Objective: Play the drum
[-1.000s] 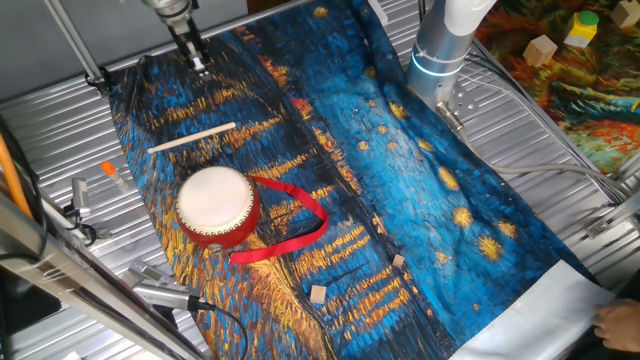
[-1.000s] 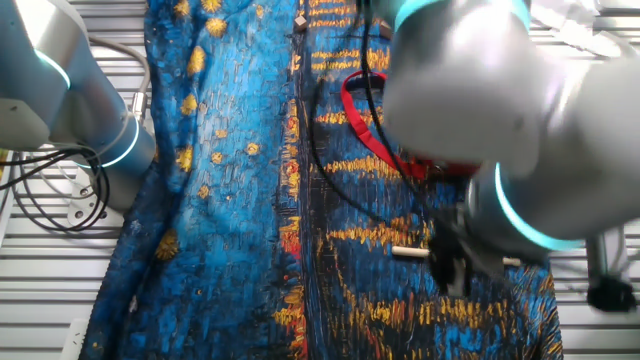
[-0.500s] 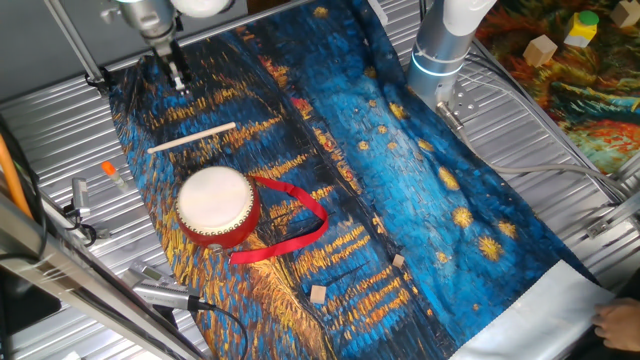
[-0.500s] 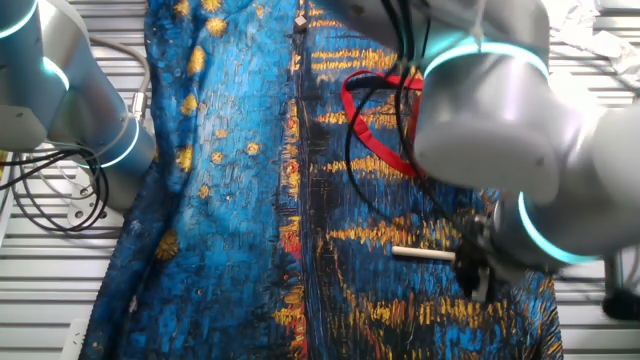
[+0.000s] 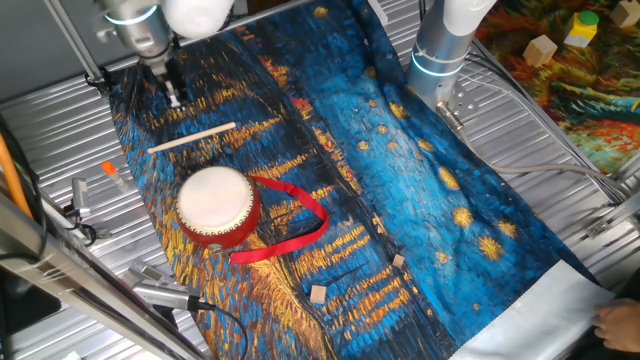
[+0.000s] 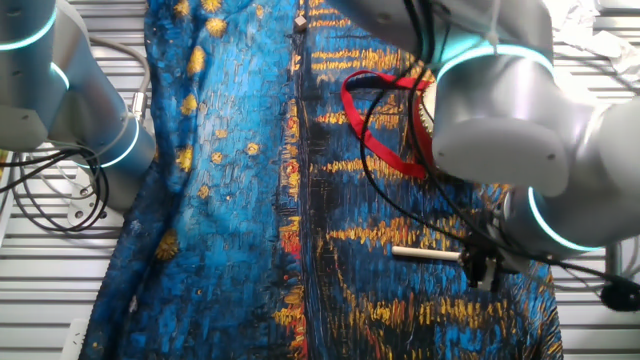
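Gripper (image 5: 173,97) is seen above the cloth (image 5: 400,180) near the stick (image 5: 191,138); jaw state cannot be told. Drum (image 5: 217,204) is left apart, ribbon (image 5: 300,215) spread.

Two fixed cameras watching my tabletop (image 5: 60,95) from opposite sides.
One looks down steeply from high up, taking in the whole painted cloth (image 5: 420,190). The other sits closer on the far side, my arm (image 6: 510,110) filling its right. Both share the cloth and the stick (image 5: 191,137).
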Motion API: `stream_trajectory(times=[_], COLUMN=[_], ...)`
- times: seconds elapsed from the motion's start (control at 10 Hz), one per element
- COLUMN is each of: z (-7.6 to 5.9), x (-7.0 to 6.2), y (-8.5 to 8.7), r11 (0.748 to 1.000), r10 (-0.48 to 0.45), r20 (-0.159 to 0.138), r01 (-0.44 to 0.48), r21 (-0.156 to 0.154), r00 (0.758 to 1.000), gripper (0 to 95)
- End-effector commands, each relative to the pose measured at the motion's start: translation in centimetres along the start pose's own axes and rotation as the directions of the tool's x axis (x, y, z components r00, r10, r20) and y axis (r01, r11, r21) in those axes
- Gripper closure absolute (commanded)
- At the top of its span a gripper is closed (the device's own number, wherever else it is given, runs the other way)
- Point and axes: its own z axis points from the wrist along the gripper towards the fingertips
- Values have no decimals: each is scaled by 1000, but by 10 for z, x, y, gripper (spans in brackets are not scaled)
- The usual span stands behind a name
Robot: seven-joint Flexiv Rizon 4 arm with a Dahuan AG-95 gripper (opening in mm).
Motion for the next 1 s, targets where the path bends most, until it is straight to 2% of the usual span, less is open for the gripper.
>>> stream_trajectory(times=[0.1, 0.2, 0.5, 0.7, 0.8, 1.0], z=[7, 16, 18, 16, 18, 19], x=[1, 0, -3, -5, -4, -4], y=[4, 14, 30, 35, 39, 39], r11=[1000, 1000, 999, 1000, 1000, 999], r10=[8, 25, 33, 25, 23, 25], r20=[16, 31, 56, 41, 39, 43], r01=[-8, -25, -33, -24, -24, -27], r21=[1, 0, -1, -6, 13, 24], r00=[1000, 999, 998, 999, 999, 999], gripper=[950, 950, 950, 950, 950, 950])
